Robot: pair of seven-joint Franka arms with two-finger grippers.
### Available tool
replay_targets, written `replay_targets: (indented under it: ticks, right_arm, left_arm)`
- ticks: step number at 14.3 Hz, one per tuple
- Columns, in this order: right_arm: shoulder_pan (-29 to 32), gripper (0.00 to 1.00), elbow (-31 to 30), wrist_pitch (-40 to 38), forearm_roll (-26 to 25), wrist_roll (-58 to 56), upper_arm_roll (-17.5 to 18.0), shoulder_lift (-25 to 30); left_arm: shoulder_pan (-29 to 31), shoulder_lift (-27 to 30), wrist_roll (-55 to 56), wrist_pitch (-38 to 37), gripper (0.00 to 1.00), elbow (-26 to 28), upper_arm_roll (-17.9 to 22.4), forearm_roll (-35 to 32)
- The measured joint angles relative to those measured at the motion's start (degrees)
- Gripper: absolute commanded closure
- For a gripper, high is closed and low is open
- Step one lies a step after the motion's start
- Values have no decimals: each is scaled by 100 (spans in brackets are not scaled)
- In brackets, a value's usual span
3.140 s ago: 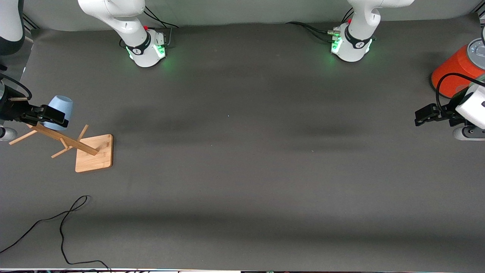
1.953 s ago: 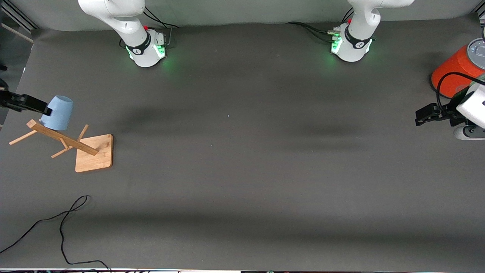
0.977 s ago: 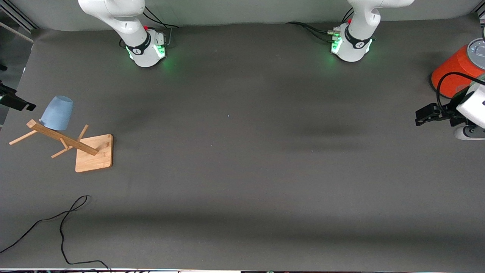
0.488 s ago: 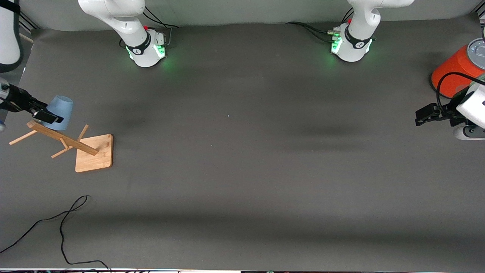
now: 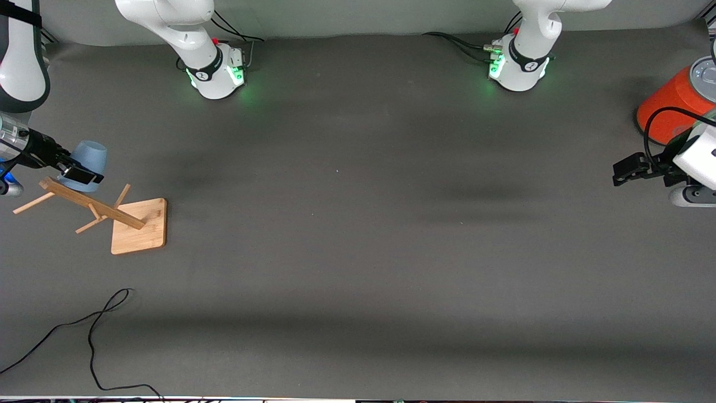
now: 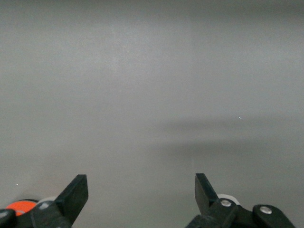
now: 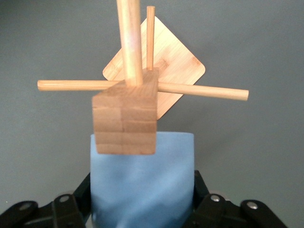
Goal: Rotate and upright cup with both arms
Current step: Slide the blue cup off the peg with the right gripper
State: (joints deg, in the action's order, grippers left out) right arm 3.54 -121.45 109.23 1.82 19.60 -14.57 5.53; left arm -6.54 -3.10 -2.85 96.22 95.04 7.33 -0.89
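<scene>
While the small pale-blue matte handleless cup (image 5: 89,162) sits upside down on a peg of the bamboo cup rack with a square base (image 5: 139,225), toward the right arm's end of the table, we judge the step in hand to be the first pick. Our right gripper (image 5: 75,173) has its black fingers (image 7: 71,202) on either side of the cup's wall near the rim, seen in the right wrist view just below the rack's square wooden post top (image 7: 126,116); whether they already clamp it or only bracket it we cannot tell. Next we need a firm grip, then a lift off the peg without dragging the rack, and a carry toward the middle for a handover. Our left gripper (image 6: 141,187) waits with its fingers spread apart over bare mat, near the big orange-red cylinder with a grey lid (image 5: 674,103). Around us lies a dark grey matte table cover (image 5: 358,252), a loose black cable (image 5: 92,330) nearer the front camera, and a pale wall along the arms' bases.
</scene>
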Motion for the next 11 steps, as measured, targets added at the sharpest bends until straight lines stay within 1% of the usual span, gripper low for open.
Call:
replay_targets:
  ticks: [4, 6, 8, 11]
  right_arm:
    - [-6, 68, 0, -6, 1, 0, 1, 39]
    - [-43, 68, 14, -66, 11, 87, 14, 145]
    - [-205, 68, 61, -377, 17, 392, 21, 397]
    - [-534, 68, 97, -1003, 20, 1144, 68, 968]
  left_arm:
    - [0, -1, 0, 0, 0, 2, 0, 0]
    - [0, -1, 0, 0, 0, 3, 0, 0]
    - [0, -2, 0, 0, 0, 5, -1, 0]
    - [0, -3, 0, 0, 0, 8, -1, 0]
